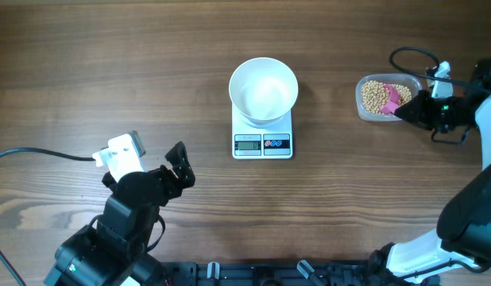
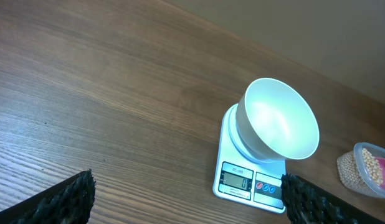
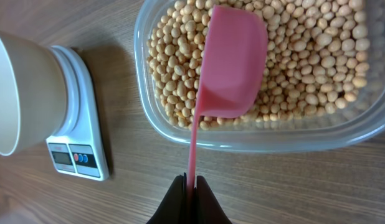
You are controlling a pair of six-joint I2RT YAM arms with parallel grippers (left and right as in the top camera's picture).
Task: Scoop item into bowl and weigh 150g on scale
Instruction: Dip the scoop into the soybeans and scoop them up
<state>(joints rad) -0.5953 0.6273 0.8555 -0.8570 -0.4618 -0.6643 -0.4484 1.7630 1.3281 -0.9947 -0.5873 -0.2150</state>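
Soybeans: They fill a clear plastic tub near the right edge of the worktop. We see none outside it.
Scoop: A pink plastic scoop lies in the tub with its cup on the beans. Its thin handle runs back over the tub's rim. We see no beans on the face turned to us.
Right end effector: It is clenched on the tip of the scoop's handle, fingers pressed tight from both sides. It touches nothing else.
Bowl: The white bowl is empty and sits on the scale's platform at the middle of the worktop, well apart from the tub.
Scale: Its display and buttons face the front edge. The reading looks like zero, though it is too small for us to be sure.
Left end effector: It is fully released and holds nothing, hanging over the front-left part of the worktop, aimed at the scale.
Step in hand: We judge this to be the loading of a first scoop, with nothing weighed yet.
Next move: We think it calls for digging the cup into the beans, then lifting it level. It must then be carried left to the bowl and tipped gently, so beans neither spill nor overshoot.
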